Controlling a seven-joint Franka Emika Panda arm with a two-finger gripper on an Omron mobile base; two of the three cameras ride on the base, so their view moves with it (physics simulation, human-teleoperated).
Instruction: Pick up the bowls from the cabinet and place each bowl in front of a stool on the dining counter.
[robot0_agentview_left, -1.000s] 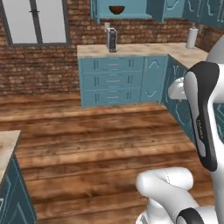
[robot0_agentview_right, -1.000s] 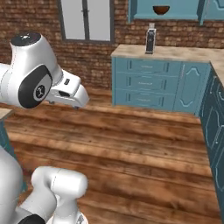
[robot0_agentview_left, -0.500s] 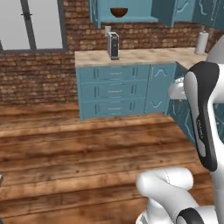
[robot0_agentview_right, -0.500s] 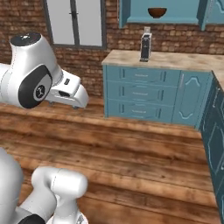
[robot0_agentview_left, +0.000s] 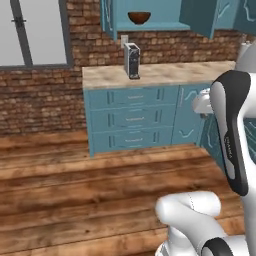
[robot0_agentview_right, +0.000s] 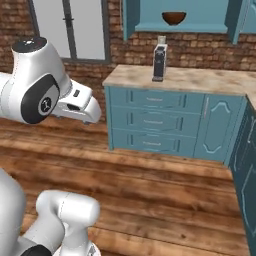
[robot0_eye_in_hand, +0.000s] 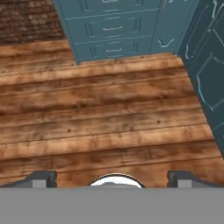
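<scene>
A reddish-brown bowl (robot0_agentview_left: 139, 18), glossy and rounded like turned wood, sits on the flat shelf of the teal wall cabinet (robot0_agentview_left: 150, 10) at 12 o'clock in the left base view; its panel doors (robot0_agentview_left: 199, 17) stand swung outward. In the right base view the same bowl (robot0_agentview_right: 173, 18) rests upright on the shelf, at 1 o'clock, inside the cabinet (robot0_agentview_right: 197, 15). Only this one bowl can be made out.

Below the cabinet runs a pale marbled stone countertop (robot0_agentview_left: 170, 73), smooth and slab-shaped, backed by rough red brick wall (robot0_agentview_left: 45, 95). A tall, narrow silver-sided appliance with a dark face (robot0_agentview_left: 132, 61) stands upright on the countertop near its left end, directly under the bowl. The base beneath is a teal drawer unit (robot0_agentview_left: 132, 119) with three stacked drawers and slim silver handles, flanked by a door with a curved moulded panel (robot0_agentview_left: 190, 117).

The floor (robot0_agentview_left: 75, 185) is wide, knotted brown planking with a mild sheen. A grey-framed window (robot0_agentview_left: 32, 32) is at 10 o'clock.

In the hand view, the gripper (robot0_eye_in_hand: 112, 179) points down at the floor planks, well apart from cabinet and bowl. Its two dark, blocky fingertips (robot0_eye_in_hand: 41, 178) sit at opposite sides of the lower edge, spread fully wide with nothing between them.
</scene>
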